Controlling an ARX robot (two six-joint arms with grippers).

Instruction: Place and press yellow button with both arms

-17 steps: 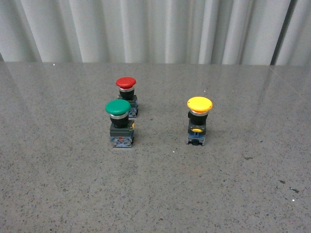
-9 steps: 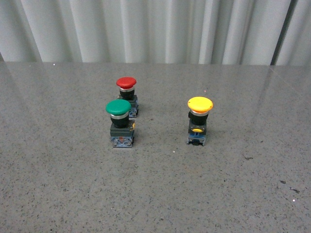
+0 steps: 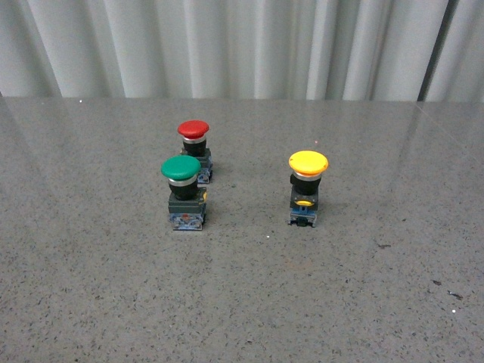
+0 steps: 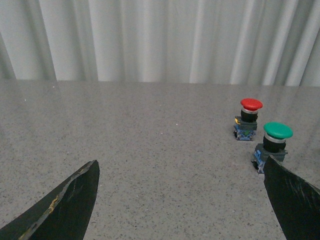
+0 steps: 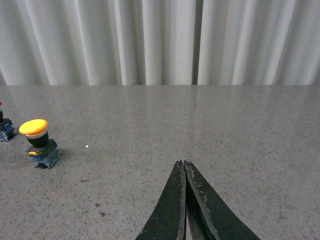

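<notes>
Here, the yellow button (image 3: 308, 188) stands upright on the grey speckled table (image 3: 242, 302), right of the middle in the front view, with its round cap on top, a black body under it and a blue base on the tabletop. A small yellow mark shows on the side of the body that faces the camera. Well apart to its left stand two more buttons close together: the green button (image 3: 182, 193) nearer the camera and the red button (image 3: 194, 150) just behind it, slightly to the right. A pale pleated curtain (image 3: 242, 45) hangs behind the table.

No arm shows in the front view. In the left wrist view the left tool (image 4: 185, 200) is spread wide, its two dark fingers (image 4: 65, 205) at the two lower corners, with bare table between them; the green and red buttons sit beyond, near one finger, not touched. In the right wrist view the right tool (image 5: 184, 200) has its fingers pressed together with nothing between them, above bare table. The yellow button stands well away from it, off to the side, untouched.
</notes>
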